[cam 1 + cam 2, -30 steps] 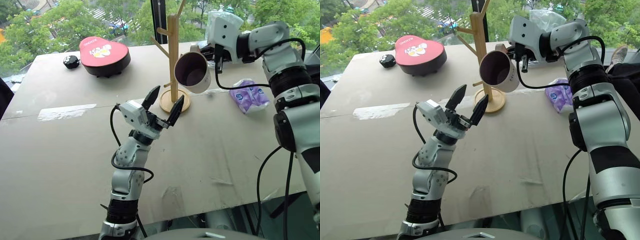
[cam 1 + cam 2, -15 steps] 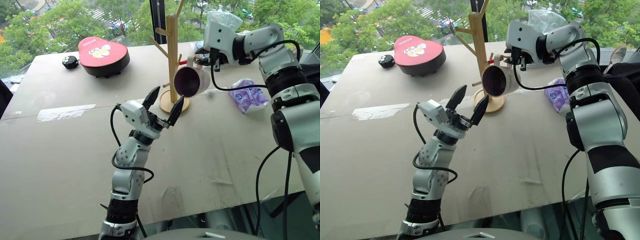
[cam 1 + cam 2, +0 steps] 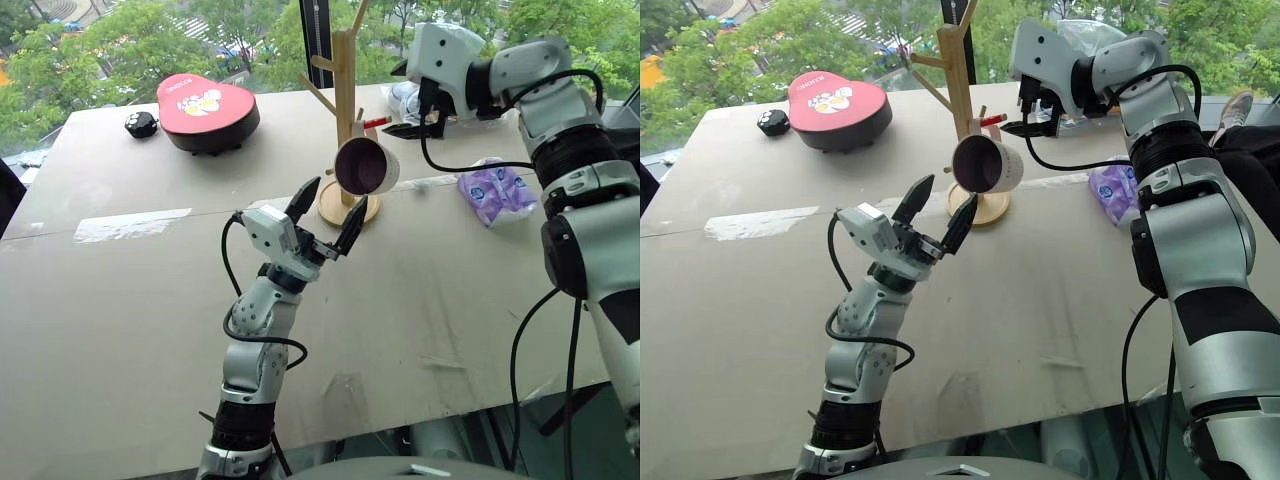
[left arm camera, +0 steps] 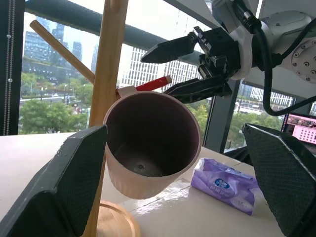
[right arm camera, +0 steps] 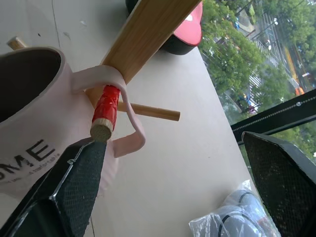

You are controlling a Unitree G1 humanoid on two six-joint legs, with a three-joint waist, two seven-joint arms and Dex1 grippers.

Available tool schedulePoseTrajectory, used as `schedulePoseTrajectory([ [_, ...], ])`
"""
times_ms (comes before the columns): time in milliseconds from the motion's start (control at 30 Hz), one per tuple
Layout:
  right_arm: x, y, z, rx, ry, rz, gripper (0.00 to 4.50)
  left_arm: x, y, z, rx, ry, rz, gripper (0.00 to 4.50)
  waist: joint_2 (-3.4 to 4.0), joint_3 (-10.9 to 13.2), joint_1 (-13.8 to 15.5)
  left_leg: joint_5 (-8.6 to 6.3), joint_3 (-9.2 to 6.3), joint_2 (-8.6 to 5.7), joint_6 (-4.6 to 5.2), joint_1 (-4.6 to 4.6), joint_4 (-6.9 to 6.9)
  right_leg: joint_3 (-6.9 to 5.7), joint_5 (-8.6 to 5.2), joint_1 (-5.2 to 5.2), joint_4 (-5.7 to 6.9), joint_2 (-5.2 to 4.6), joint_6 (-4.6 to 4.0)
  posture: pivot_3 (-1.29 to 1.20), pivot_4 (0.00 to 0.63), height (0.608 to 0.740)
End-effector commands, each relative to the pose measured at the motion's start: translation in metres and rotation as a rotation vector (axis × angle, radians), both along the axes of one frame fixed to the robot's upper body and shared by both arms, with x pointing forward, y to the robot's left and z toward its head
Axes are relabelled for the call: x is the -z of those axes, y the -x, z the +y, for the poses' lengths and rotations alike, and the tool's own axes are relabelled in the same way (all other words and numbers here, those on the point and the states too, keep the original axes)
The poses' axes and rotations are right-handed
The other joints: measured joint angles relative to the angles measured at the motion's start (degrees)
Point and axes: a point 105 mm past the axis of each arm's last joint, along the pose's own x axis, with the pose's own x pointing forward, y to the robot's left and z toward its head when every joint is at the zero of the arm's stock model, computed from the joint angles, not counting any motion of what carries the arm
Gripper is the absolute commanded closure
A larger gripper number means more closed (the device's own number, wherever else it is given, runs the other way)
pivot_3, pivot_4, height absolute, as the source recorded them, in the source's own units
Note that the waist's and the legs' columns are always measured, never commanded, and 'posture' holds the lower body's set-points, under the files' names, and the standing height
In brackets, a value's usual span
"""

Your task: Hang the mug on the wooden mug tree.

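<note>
The white mug [image 3: 365, 167] with a dark maroon inside hangs by its handle [image 5: 123, 98] on the red-tipped peg [image 5: 103, 111] of the wooden mug tree [image 3: 345, 90], mouth tilted toward me. My right gripper [image 3: 403, 100] is open just to the right of the mug, its fingers spread apart and clear of the handle. In front of the tree's round base [image 3: 330, 208], my left gripper [image 3: 338, 192] is raised and open with nothing between its fingers [image 4: 74, 177].
A red heart-shaped box [image 3: 207, 105] and a small black object [image 3: 142, 123] sit at the table's far left. A purple tissue pack [image 3: 497, 192] lies to the right of the tree. Windows run behind the table's far edge.
The right gripper has opened and let go of the mug. The mug has dropped a little and now hangs on the red-tipped peg, closer to the post.
</note>
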Motion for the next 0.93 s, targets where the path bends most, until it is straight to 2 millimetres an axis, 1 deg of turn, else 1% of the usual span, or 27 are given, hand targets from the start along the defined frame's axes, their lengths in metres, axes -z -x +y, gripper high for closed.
schedulePoseTrajectory([
  [33,0.008,0.005,-0.036,0.032,-0.114,0.072,0.05,0.0,0.012,0.006,0.004,-0.059,-0.02,0.0,-0.01,-0.01,0.15,0.0,0.02,0.0,0.0,0.0,0.02,-0.02,0.0,0.0,0.0,-0.01,0.0,0.0,0.15,0.74],
  [100,0.021,0.007,-0.055,0.066,-0.167,0.121,0.05,0.006,0.017,0.013,-0.01,-0.07,0.003,0.0,0.02,0.01,0.16,0.0,0.03,-0.02,0.0,0.0,0.04,-0.02,0.0,0.02,-0.01,-0.03,0.0,0.0,0.15,0.74],
  [167,0.052,0.019,-0.082,0.1,-0.208,0.205,0.05,0.025,0.02,0.02,-0.036,-0.116,0.096,0.0,0.0,0.0,0.23,0.0,0.06,-0.05,0.0,0.0,0.03,0.05,0.0,0.0,0.0,-0.06,0.0,0.0,0.15,0.74],
  [233,0.074,0.034,-0.093,0.114,-0.235,0.265,0.05,0.037,0.024,0.025,-0.048,-0.139,0.16,0.0,0.05,0.01,0.21,0.0,0.04,-0.02,0.0,0.0,0.02,0.03,0.0,-0.01,0.0,-0.06,0.0,0.0,0.15,0.74],
  [267,0.086,0.044,-0.094,0.111,-0.264,0.298,0.05,0.043,0.027,0.028,-0.055,-0.146,0.192,0.0,0.06,0.0,0.16,0.0,0.04,-0.01,0.0,0.0,0.01,0.04,0.0,-0.01,0.03,-0.06,0.0,0.0,0.15,0.74],
  [300,0.094,0.051,-0.094,0.109,-0.284,0.319,0.05,0.047,0.029,0.03,-0.06,-0.149,0.213,0.0,0.06,0.0,0.03,0.0,0.06,-0.01,0.0,0.0,-0.02,0.07,0.0,-0.03,0.06,-0.06,0.0,0.0,0.15,0.74],
  [333,0.108,0.064,-0.092,0.102,-0.329,0.36,0.05,0.055,0.032,0.032,-0.069,-0.173,0.25,0.0,0.07,0.01,-0.14,0.0,0.07,0.02,0.0,0.0,0.01,0.11,0.0,-0.04,0.09,-0.03,0.0,0.0,0.15,0.74],
  [367,0.129,0.082,-0.086,0.087,-0.393,0.408,0.05,0.069,0.037,0.035,-0.079,-0.217,0.304,0.0,0.02,-0.07,0.08,0.0,0.09,0.02,0.01,0.02,0.01,0.17,0.0,-0.05,0.14,-0.03,0.01,0.0,0.15,0.74],
  [433,0.159,0.116,-0.074,0.102,-0.502,0.493,0.05,0.09,0.046,0.04,-0.102,-0.269,0.398,0.0,-0.06,-0.25,0.11,-0.01,-0.02,0.11,-0.01,0.13,-0.09,0.18,-0.01,-0.02,0.12,0.05,-0.01,0.0,0.15,0.74],
  [500,0.178,0.139,-0.063,0.132,-0.605,0.546,0.05,0.104,0.055,0.045,-0.115,-0.328,0.447,0.0,0.0,-0.24,0.49,-0.02,0.02,0.05,0.0,0.2,-0.15,0.17,0.0,-0.01,0.17,0.01,0.0,0.0,0.15,0.74],
  [533,0.185,0.148,-0.058,0.148,-0.65,0.548,0.05,0.11,0.059,0.046,-0.115,-0.359,0.46,0.0,0.02,-0.22,0.58,-0.03,0.02,0.04,0.01,0.24,-0.12,0.21,-0.01,0.02,0.18,0.01,0.0,0.0,0.15,0.74],
  [600,0.201,0.161,-0.052,0.187,-0.712,0.53,0.05,0.118,0.067,0.047,-0.098,-0.364,0.503,0.0,0.04,-0.25,0.83,-0.03,0.15,-0.01,0.02,0.28,-0.07,0.28,0.03,0.04,0.23,0.0,0.04,0.0,0.15,0.74],
  [700,0.219,0.171,-0.053,0.261,-0.747,0.493,0.05,0.122,0.072,0.049,-0.072,-0.343,0.531,0.0,0.08,-0.21,1.24,-0.09,0.23,-0.02,0.11,0.87,-0.07,0.29,0.06,0.61,0.15,0.06,0.12,0.0,0.15,0.74],
  [767,0.227,0.175,-0.055,0.279,-0.723,0.474,0.05,0.124,0.074,0.051,-0.063,-0.349,0.532,0.0,0.19,-0.15,1.33,-0.18,0.25,-0.03,0.24,1.37,-0.09,0.26,0.03,1.13,0.08,0.19,0.15,0.0,0.15,0.74],
  [833,0.234,0.178,-0.058,0.302,-0.702,0.456,0.05,0.126,0.076,0.055,-0.06,-0.353,0.536,0.0,0.16,-0.16,1.33,-0.19,0.26,-0.02,0.27,1.45,-0.09,0.25,0.03,1.2,0.06,0.23,0.16,0.0,0.15,0.74],
  [933,0.232,0.176,-0.062,0.341,-0.714,0.415,0.05,0.134,0.077,0.062,-0.075,-0.374,0.545,0.0,0.18,-0.16,1.31,-0.18,0.23,0.05,0.25,1.46,-0.11,0.25,0.03,1.17,0.06,0.34,0.13,0.0,0.15,0.74],
])
